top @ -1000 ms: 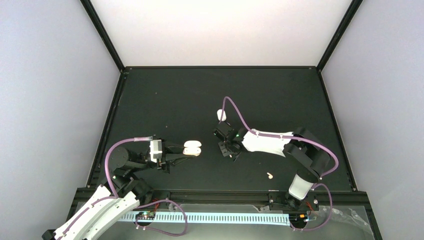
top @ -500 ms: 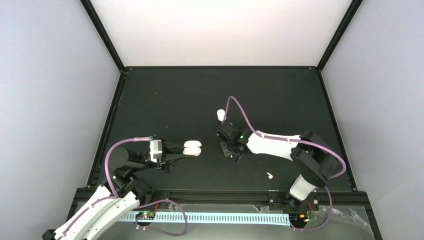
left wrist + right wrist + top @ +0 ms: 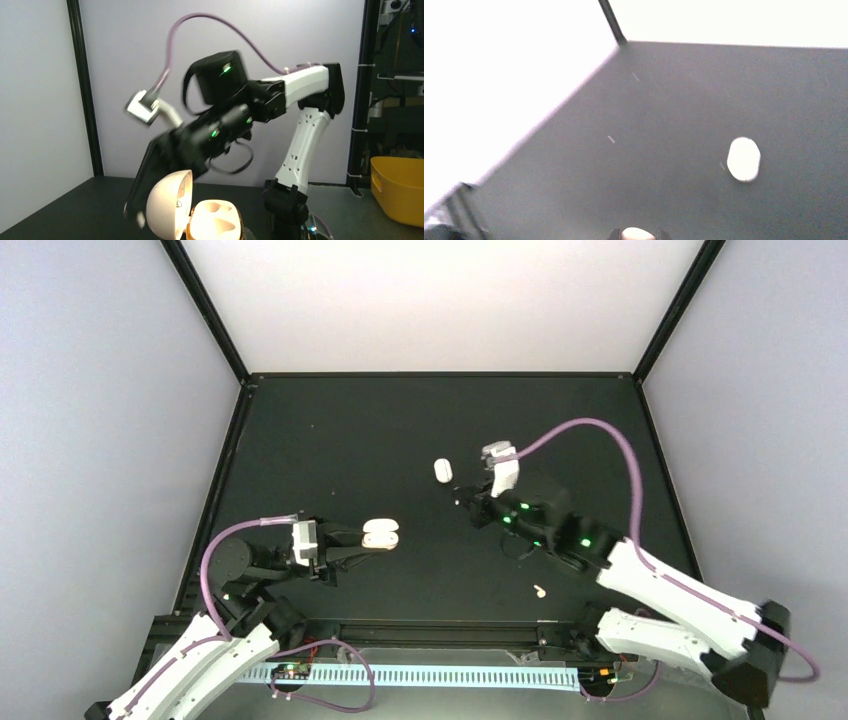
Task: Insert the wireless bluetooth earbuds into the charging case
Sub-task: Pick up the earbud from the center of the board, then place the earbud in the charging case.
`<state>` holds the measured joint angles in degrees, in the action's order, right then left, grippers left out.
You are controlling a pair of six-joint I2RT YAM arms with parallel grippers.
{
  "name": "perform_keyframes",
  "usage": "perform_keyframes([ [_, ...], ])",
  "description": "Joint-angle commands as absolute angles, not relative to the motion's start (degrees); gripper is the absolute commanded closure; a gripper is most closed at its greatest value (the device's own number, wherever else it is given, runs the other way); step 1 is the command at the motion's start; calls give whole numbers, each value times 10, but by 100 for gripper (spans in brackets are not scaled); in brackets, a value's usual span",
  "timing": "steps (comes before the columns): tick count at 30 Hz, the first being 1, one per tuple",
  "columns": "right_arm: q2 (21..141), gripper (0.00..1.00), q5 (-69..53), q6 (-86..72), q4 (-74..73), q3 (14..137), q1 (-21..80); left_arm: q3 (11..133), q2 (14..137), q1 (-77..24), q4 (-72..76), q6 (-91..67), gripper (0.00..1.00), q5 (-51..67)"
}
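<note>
**Charging case**: glossy white, pill-shaped. It sits left of the centre of the black table, at the tip of the left arm. The hinged lid is open and stands upright. The base faces up and shows two moulded recesses with nothing in them.

**Left gripper**: lies low over the table and points right. Its jaws are closed on the charging case and hold it by the sides.

**Right gripper**: lifted off the table on a raised arm and angled toward the left-rear. In the left wrist view it is blurred and hangs above and behind the open lid. In its own wrist view the two dark fingertips barely enter the bottom edge, with a small rounded cream piece pinched between them.

**Held earbud**: the cream piece between the right fingertips. Only its rounded top shows and the stem cannot be made out.

**Loose earbud**: tiny and cream-white. It lies on the table near the front edge, below the right forearm and well apart from the case.

**White oval object**: lies flat on the table near the middle, just left-rear of the right gripper and touching neither arm. What it is cannot be told.

**Yellow bin**: stands outside the enclosure, at the right edge of the left wrist view.
</note>
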<state>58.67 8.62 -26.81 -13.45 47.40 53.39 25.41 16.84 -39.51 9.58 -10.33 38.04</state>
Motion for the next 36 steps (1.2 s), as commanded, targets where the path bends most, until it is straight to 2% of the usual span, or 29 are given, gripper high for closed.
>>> perform_keyframes([
  [1, 490, 99, 26, -196, -53, 481, 535, 259, 166, -399, 151, -119, 98, 363],
  [9, 405, 99, -115, -162, -38, 543, 531, 268, 198, -399, 243, -141, 98, 368],
  [17, 429, 99, -293, -232, 17, 601, 528, 282, 237, -398, 307, -173, 98, 404],
  [27, 475, 99, -440, -338, 134, 624, 525, 287, 272, -399, 390, -208, 99, 462],
  [36, 507, 99, -519, -348, 143, 645, 525, 284, 276, -404, 405, -192, 98, 471],
])
